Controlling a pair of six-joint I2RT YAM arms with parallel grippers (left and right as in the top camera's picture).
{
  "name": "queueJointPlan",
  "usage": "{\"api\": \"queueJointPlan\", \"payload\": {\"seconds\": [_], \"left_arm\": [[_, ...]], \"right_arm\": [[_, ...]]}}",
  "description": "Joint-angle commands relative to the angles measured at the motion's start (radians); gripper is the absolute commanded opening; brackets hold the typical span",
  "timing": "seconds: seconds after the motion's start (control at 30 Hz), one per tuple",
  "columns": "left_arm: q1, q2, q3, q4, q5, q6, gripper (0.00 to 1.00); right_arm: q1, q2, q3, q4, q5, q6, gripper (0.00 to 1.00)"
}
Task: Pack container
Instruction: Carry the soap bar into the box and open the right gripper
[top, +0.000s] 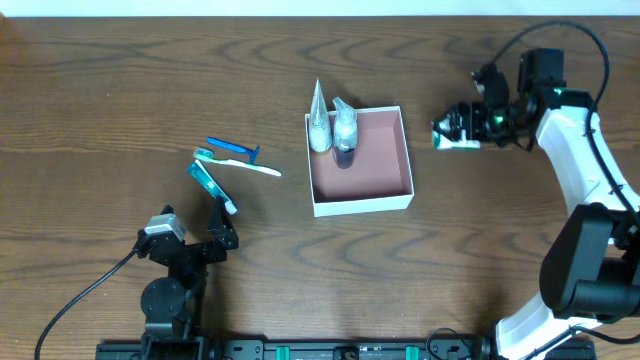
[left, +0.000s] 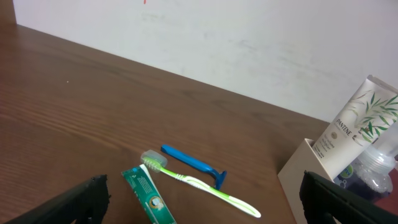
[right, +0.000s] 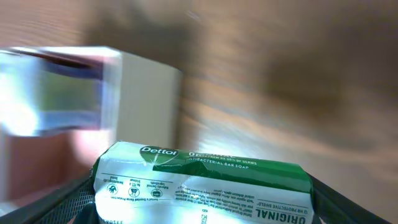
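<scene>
Right wrist view: your right gripper has its fingers clamped on both ends of the green-and-white Dettol soap pack. Just past it is the blurry white wall of the container, so I'd guess it's lined up to go over that wall onto the bare pink floor. Your left gripper is spread wide and holds nothing, high above the table by the toothpaste, with the toothbrush and razor beyond it. Furthest back, the Pantene tube and small bottle stand propped in the container's corner, which leaves room.
</scene>
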Motion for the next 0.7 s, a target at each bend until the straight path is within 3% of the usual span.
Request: {"api": "queueJointPlan", "payload": {"seconds": [0.0,0.3,0.53,0.67], "left_arm": [[0.006,-0.005,-0.022,-0.036,-0.011,0.009,0.98],[0.006,-0.005,-0.022,-0.036,-0.011,0.009,0.98],[0.006,-0.005,-0.022,-0.036,-0.011,0.009,0.98],[0.006,-0.005,-0.022,-0.036,-0.011,0.009,0.98]], "right_arm": [[0.052,-0.012,0.046,0.052,-0.192,0.049,0.82],[0.217,-0.012,0.048,0.248,-0.157,0.201,0.82],[0.303,-0.011,0.048,0.187,0.058,0.218,0.83],[0.31,-0.01,0.048,0.176,0.085,0.218,0.82]]}}
